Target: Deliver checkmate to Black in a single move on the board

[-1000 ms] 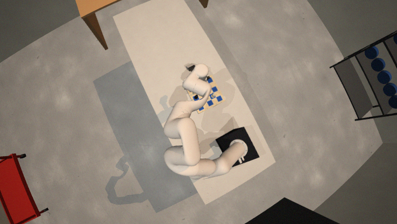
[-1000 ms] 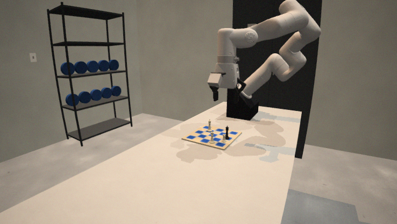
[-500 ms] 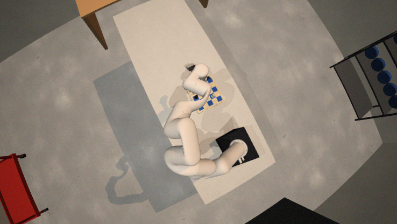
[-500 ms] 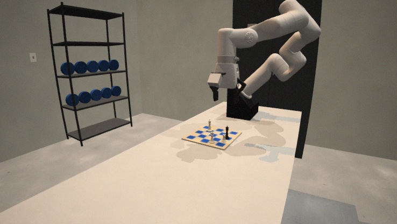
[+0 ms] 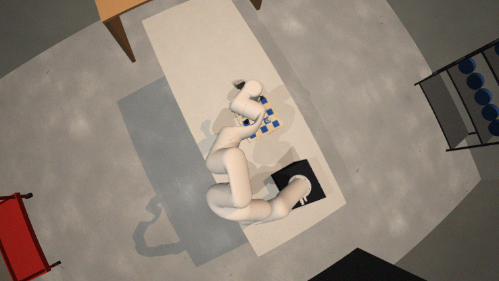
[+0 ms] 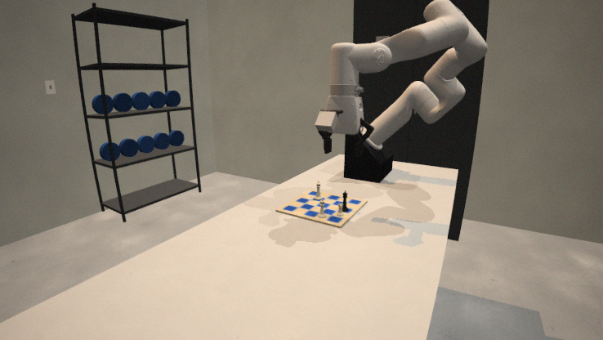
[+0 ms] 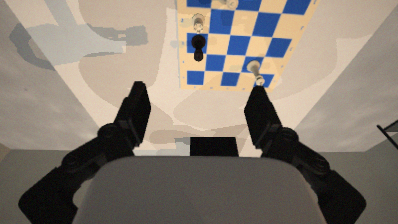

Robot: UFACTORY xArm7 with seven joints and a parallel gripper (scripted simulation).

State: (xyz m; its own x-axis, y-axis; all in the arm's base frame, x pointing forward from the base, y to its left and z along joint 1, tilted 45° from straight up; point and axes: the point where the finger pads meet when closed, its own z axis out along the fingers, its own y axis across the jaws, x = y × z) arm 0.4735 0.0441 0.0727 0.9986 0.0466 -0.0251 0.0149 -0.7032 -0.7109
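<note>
A small blue-and-tan chessboard (image 6: pixel 319 207) lies on the long table; it also shows in the wrist view (image 7: pixel 243 40) and from above (image 5: pixel 262 119). A black king (image 6: pixel 345 200) stands at the board's right edge, also seen in the wrist view (image 7: pixel 198 46). Three white pieces stand upright: a tall one at the far side (image 6: pixel 318 190), one near the middle (image 6: pixel 322 208), and a small one (image 6: pixel 340 208) next to the black king. My gripper (image 6: pixel 326 143) hangs high above the table, over the board's near side, away from my base. Its fingers are wide open and empty.
My black base block (image 6: pixel 366 162) stands on the table behind the board. A black shelf rack (image 6: pixel 135 105) with blue rolls stands at the left. A red cart (image 5: pixel 19 237) and an orange table (image 5: pixel 115 13) stand on the floor, away from the board.
</note>
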